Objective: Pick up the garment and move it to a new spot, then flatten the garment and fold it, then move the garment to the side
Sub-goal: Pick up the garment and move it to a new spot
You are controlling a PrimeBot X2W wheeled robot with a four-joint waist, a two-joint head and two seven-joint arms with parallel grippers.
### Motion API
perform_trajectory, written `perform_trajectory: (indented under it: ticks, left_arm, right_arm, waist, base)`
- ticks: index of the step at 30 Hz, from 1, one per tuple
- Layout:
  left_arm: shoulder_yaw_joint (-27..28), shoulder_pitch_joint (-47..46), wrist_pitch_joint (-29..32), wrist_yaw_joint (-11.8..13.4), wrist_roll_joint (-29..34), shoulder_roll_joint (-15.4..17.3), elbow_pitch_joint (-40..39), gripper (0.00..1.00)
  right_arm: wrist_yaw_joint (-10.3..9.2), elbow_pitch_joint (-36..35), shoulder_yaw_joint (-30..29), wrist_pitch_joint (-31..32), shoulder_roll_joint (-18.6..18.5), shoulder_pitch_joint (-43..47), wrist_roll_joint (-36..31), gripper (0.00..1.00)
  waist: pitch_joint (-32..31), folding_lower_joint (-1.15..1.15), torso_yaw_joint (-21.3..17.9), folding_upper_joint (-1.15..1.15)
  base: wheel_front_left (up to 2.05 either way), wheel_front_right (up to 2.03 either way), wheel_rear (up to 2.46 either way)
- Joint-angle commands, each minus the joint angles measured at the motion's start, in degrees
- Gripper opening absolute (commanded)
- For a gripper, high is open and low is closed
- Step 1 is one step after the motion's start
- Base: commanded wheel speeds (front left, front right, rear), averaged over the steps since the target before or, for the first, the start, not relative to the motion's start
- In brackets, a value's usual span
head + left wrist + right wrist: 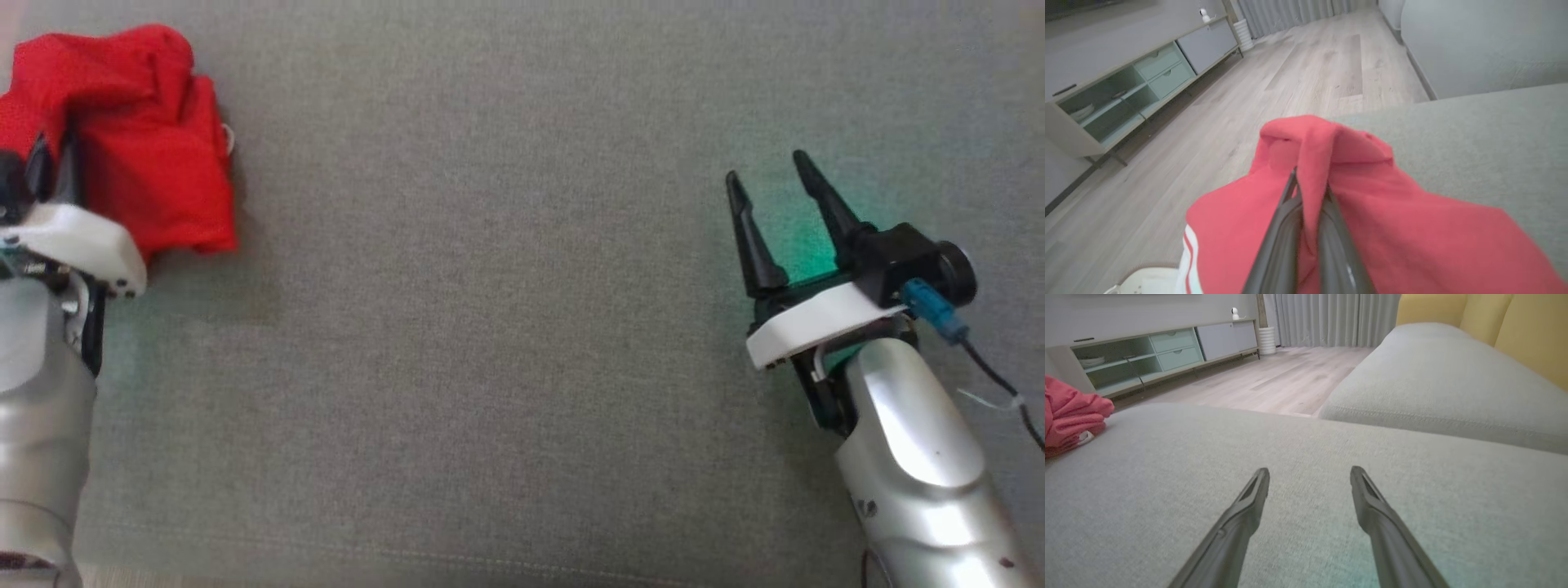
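Writing/labels: a small white tab (229, 139) sticks out at the R edge of the red garment (139, 139), too small to read. In the L wrist view, white stripes (1190, 253) run along the garment's lower-left hem; no lettering can be made out on them.

Garment: bunched in a heap at the upper left of the head view, on the grey sofa cushion (490, 327), close to the cushion's edge. In the L wrist view it fills the lower centre, w/ wood floor (1310, 73) beyond it.

L gripper (53, 167): at the left edge of the head view, fingers buried in the garment's lower-left part. L wrist view shows the gripper (1310, 183) pinched narrow on a raised fold of red cloth, fabric squeezed btwn the two dark fingers (1286, 212) and draped over both sides.

R gripper (766, 166): right of centre in the head view, well apart from the garment, fingers spread wide w/ nothing btwn them. A green glow lies on the cushion under it. In the R wrist view the gripper (1310, 471) sits low over bare cushion, and the garment (1069, 420) shows at the far left edge.

Background, R wrist view: pale-green TV cabinet (1167, 351) upper left, grey curtain (1331, 318) top centre, yellow back cushions (1527, 326) upper right.
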Motion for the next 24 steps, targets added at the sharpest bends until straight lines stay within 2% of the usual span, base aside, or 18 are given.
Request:
perform_trajectory:
  ticks: [1,8,10,11,18,24]
  left_arm:
    - [0.5,-4.0,-0.9,-0.1,0.5,2.9,-3.1,0.0]
    - [-2.5,-5.9,-1.2,-1.4,1.0,-1.5,-12.6,0.0]
    - [-3.7,-5.4,-1.2,-1.7,0.4,-3.8,-15.5,0.0]
    - [-4.9,-4.8,-1.2,-1.9,-0.4,-5.9,-17.7,0.0]
    - [-10.0,-1.7,-1.2,-2.1,-3.2,-13.8,-23.0,0.0]
    - [-13.7,3.6,-1.2,-2.1,-6.0,-17.7,-24.8,0.0]
  right_arm:
    - [-0.03,-2.2,0.1,-0.6,0.7,0.9,0.1,1.0]
    - [-0.03,-3.3,-3.2,-0.6,2.3,3.7,0.5,1.0]
    - [-0.03,-3.6,-3.8,-0.6,2.8,4.5,1.3,1.0]
    - [-0.03,-3.9,-4.4,-0.6,3.1,5.2,2.0,1.0]
    - [-0.03,-3.9,-4.4,-0.6,3.5,6.3,6.1,1.0]
    - [-0.03,-3.8,-3.7,-0.6,3.5,7.1,5.8,1.0]
  waist:
    - [-1.9,0.01,-0.2,0.0]
    - [-6.8,0.01,-2.6,0.0]
    - [-8.1,0.01,-4.4,0.0]
    - [-9.2,0.01,-6.5,0.0]
    - [-10.4,0.01,-15.1,0.0]
    - [-10.9,0.01,-20.0,0.0]
  base:
    - [0.0,0.0,0.0]
    - [0.0,0.0,0.0]
    - [0.0,0.0,0.0]
    - [0.0,0.0,0.0]
    - [0.0,0.0,0.0]
    - [0.0,0.0,0.0]
